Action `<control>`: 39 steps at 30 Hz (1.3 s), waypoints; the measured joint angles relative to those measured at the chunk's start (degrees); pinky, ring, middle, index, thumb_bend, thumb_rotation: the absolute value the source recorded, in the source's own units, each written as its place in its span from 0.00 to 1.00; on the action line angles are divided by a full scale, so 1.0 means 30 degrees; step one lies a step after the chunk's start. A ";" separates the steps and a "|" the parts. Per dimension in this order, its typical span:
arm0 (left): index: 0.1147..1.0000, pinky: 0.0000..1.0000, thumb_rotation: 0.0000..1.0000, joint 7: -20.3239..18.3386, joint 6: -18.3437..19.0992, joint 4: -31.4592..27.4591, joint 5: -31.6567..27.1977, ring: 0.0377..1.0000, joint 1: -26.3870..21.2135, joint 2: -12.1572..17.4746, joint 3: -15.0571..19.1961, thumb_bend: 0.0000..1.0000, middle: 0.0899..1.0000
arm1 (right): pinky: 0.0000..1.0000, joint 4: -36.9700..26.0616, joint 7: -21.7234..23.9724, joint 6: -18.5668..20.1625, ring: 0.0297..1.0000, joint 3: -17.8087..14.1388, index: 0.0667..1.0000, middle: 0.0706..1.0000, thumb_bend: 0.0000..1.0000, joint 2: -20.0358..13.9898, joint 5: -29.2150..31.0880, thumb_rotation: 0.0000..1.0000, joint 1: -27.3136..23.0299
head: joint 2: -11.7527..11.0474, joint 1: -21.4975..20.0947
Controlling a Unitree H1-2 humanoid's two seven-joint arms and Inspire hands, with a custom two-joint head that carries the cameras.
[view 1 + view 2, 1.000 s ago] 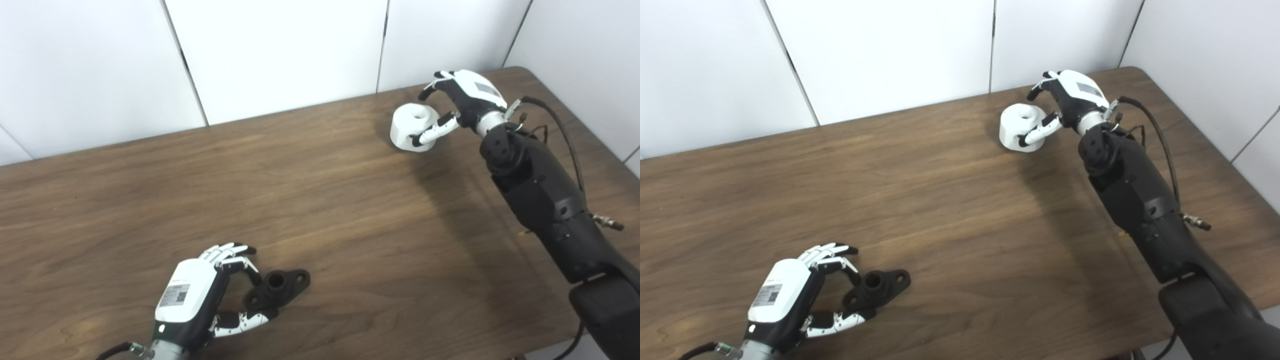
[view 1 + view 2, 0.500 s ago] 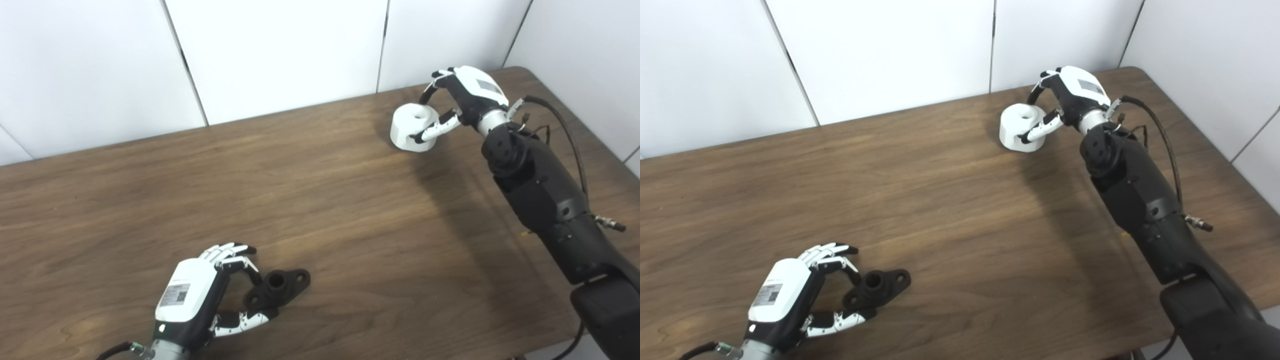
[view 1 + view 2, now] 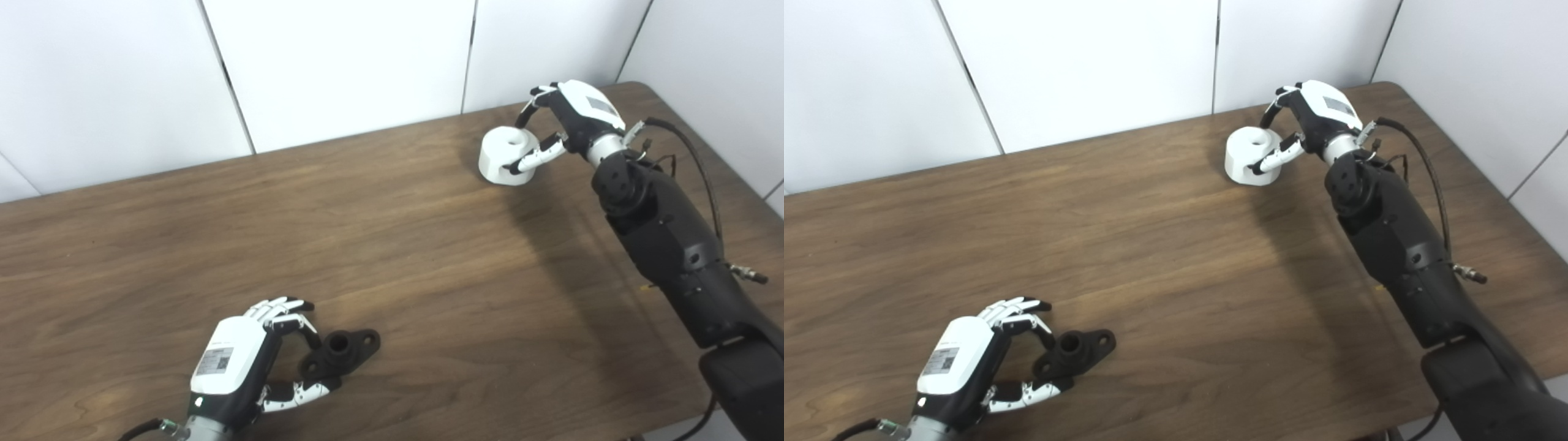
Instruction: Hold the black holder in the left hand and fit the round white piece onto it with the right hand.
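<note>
The black holder [image 3: 339,353] lies flat on the table near the front edge, a short tube standing between two flat ears. My left hand [image 3: 245,364] is curled round its left ear, fingers touching the far side and thumb against the near side. At the back right, the round white piece [image 3: 505,155], a squat cylinder with a hole in its top, rests on the wood. My right hand [image 3: 566,122] is closed over it, with fingers hooked over the far rim and thumb pressed along the near wall.
The brown wooden table [image 3: 392,245] stretches between the two hands. White wall panels [image 3: 343,61] run close behind the white piece. My right forearm [image 3: 667,239] with its loose cable crosses the table's right side.
My right hand has tightened on the white piece and drawn slightly up and back; the piece has barely shifted. The left hand and the holder have not moved.
</note>
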 measured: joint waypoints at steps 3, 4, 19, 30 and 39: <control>0.42 0.84 0.05 0.0000 0.0000 0.0000 0.0005 0.85 0.0002 -0.0001 0.0002 0.52 0.78 | 0.81 0.0000 0.0002 -0.0004 0.98 0.0013 0.55 0.89 0.91 0.0000 -0.0005 0.19 0.0000 | 0.0000 0.0000; 0.42 0.84 0.05 0.0000 0.0000 0.0000 0.0004 0.85 0.0002 -0.0003 0.0004 0.52 0.78 | 0.81 0.0000 0.0002 -0.0004 0.98 0.0020 0.54 0.89 0.91 -0.0001 -0.0004 0.19 0.0000 | 0.0029 -0.0029; 0.42 0.83 0.05 0.0002 -0.0001 -0.0001 0.0035 0.84 -0.0004 -0.0036 0.0027 0.52 0.77 | 0.81 0.0036 0.0006 -0.0216 0.96 0.0271 0.53 0.88 0.90 -0.0187 -0.0001 0.20 -0.0003 | 0.0000 -0.0029; 0.42 0.84 0.05 0.0000 0.0001 -0.0002 0.0082 0.84 0.0001 -0.0098 0.0059 0.52 0.77 | 0.81 0.0045 0.0436 -0.0203 0.97 0.0494 0.56 0.89 0.91 -0.0285 0.0016 0.21 0.0002 | 0.0059 -0.0029; 0.42 0.83 0.05 -0.0002 0.0001 -0.0001 0.0117 0.84 0.0001 -0.0110 0.0070 0.52 0.78 | 0.81 0.0037 0.0834 -0.0181 0.97 0.0635 0.60 0.90 0.92 -0.0401 -0.0020 0.25 -0.0008 | 0.0059 -0.0029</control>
